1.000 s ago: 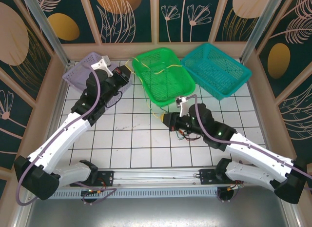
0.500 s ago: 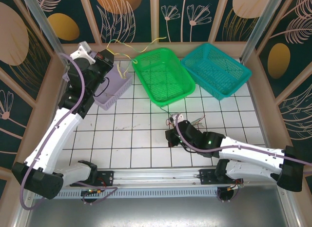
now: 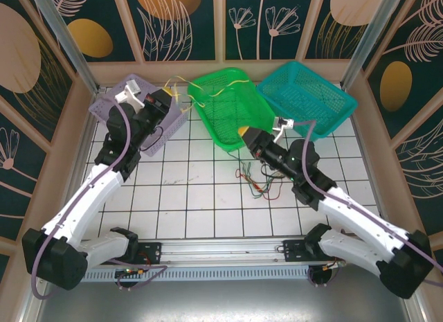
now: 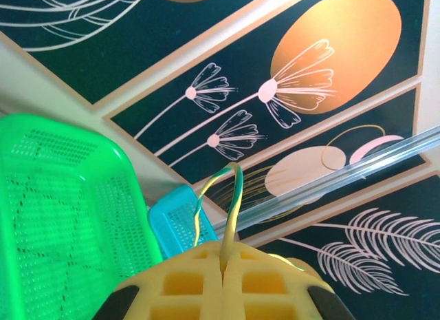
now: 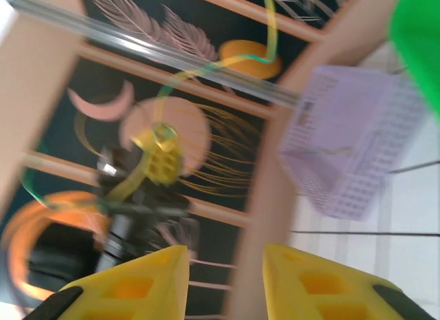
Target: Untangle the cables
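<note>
Cables (image 3: 259, 178) in red, green and dark strands lie in loose loops on the white tiled table (image 3: 187, 190), near the green basket (image 3: 202, 113). The bundle trails from below the right hand (image 3: 248, 133) toward the near edge. A separate yellow-green cable (image 4: 238, 189) is off the table. Its long axis runs left to right, from the left hand (image 3: 166, 100) across the far rim of the green basket. In the left wrist view it arches upward in a narrow loop. The left hand's yellow pads are pressed together, pinching this cable, over the lilac basket (image 3: 104, 104). The right hand's pads stand spread, with nothing between them.
</note>
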Action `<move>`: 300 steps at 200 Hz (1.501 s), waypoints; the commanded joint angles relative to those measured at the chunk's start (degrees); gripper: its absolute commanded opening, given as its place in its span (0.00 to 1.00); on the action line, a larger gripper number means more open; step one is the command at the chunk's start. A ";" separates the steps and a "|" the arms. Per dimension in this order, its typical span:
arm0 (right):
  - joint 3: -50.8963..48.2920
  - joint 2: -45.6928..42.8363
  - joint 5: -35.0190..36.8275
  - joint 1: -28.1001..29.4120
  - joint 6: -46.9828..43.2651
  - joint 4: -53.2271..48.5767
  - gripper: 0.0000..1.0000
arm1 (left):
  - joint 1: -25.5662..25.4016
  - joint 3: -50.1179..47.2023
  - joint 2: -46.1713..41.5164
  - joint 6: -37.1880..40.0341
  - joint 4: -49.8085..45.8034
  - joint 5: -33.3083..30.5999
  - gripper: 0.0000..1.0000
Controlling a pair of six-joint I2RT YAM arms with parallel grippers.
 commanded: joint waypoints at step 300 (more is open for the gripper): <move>37.44 24.55 -52.03 -12.24 -46.69 -41.14 0.31 | 0.04 14.28 13.00 18.65 1.58 43.72 0.00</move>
